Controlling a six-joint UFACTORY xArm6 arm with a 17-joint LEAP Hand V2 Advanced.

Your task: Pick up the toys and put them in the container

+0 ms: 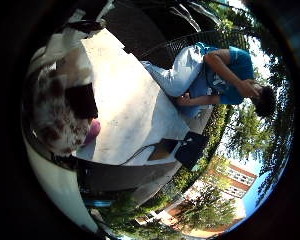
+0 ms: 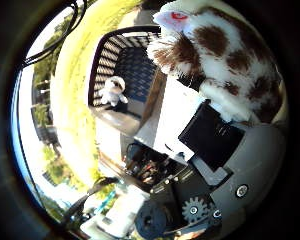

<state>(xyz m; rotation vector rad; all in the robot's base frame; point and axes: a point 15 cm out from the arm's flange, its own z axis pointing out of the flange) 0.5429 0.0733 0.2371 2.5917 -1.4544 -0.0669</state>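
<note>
A white plush toy with brown spots fills much of the thumb side view, close against the palm. My right hand is shut on it, with a white and black finger pressed into its fur. The same toy shows in the little finger side view behind a black finger part. A black slatted basket stands on the ground beyond, apart from the hand. A small white plush toy lies inside it.
A pink object peeks out beside the spotted toy. A person in a blue shirt sits at the far edge of the pale concrete slab. Dark flat items lie on the slab. Grass borders the basket.
</note>
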